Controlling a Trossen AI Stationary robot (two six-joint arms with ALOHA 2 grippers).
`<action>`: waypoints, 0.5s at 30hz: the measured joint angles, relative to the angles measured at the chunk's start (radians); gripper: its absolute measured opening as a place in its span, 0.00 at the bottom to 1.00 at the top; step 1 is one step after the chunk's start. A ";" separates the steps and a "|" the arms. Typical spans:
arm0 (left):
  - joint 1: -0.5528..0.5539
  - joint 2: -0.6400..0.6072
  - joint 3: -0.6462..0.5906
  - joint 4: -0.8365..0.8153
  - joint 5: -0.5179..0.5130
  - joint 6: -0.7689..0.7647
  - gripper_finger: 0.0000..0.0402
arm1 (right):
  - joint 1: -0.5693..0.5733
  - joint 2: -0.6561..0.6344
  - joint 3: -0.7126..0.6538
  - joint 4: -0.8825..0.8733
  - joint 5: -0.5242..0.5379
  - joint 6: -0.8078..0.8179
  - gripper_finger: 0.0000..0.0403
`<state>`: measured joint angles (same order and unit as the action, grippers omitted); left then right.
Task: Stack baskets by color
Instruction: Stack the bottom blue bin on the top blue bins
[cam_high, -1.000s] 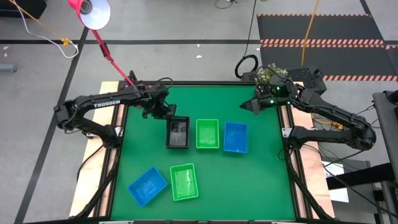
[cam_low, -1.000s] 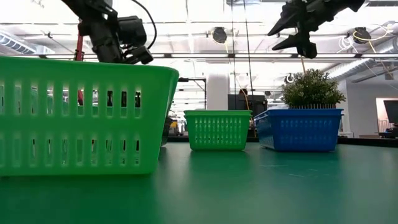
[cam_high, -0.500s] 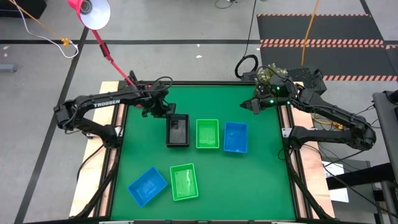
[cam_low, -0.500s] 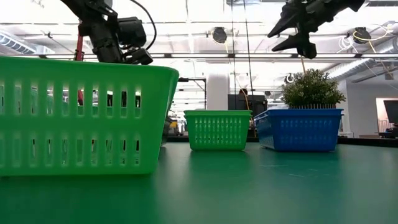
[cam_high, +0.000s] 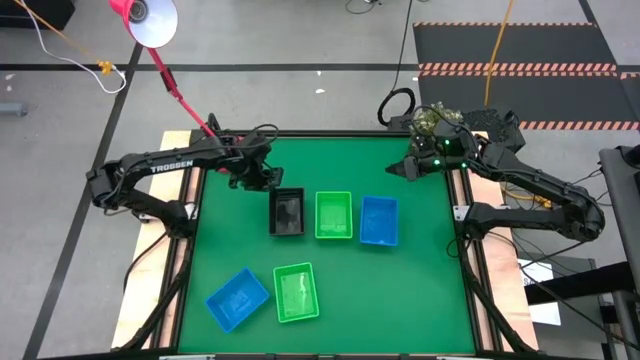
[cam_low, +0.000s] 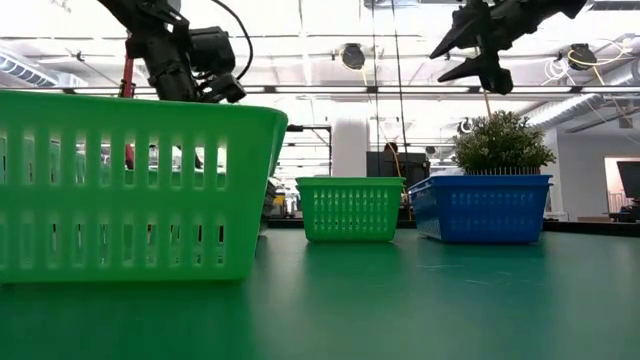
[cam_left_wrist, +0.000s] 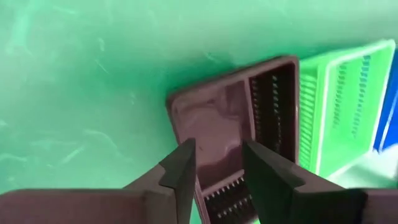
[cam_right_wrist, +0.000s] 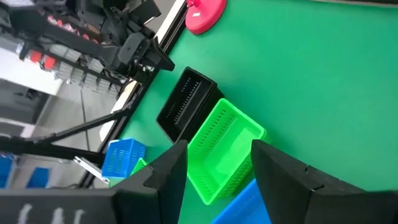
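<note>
The left pincer (cam_high: 262, 179) hangs released just above the far end of the black stack (cam_high: 287, 212) — that colour looks settled. Next, probably the near green basket (cam_high: 295, 292) or blue one (cam_high: 237, 298). The right pincer (cam_high: 400, 170) waits parted, far right. Green worktop (cam_high: 420, 290); bright workshop behind.

The surface (cam_high: 420, 270) is deep green. On it sit a black basket (cam_high: 287, 212), two bright green baskets (cam_high: 333, 216) (cam_high: 296, 292) and two blue baskets (cam_high: 378, 221) (cam_high: 237, 298), all with slotted walls. The lamp (cam_high: 148, 18) and its round base (cam_right_wrist: 206, 12) are pink. Both arms are dark, with dark fingers (cam_left_wrist: 179, 174).
</note>
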<state>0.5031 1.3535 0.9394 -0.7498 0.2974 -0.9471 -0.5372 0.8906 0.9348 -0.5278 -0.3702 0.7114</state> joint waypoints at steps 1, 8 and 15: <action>-0.004 -0.004 0.000 -0.001 0.010 0.001 0.33 | 0.006 0.000 0.000 0.000 0.000 0.018 0.42; -0.148 -0.105 0.000 -0.034 -0.029 0.027 0.33 | 0.127 0.000 0.000 0.001 0.031 0.148 0.42; -0.452 -0.226 0.000 -0.179 -0.115 -0.115 0.33 | 0.350 0.000 0.000 0.049 0.258 0.289 0.42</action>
<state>0.0512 1.1277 0.9394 -0.9284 0.1824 -1.0623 -0.1876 0.8902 0.9348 -0.4789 -0.1125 1.0005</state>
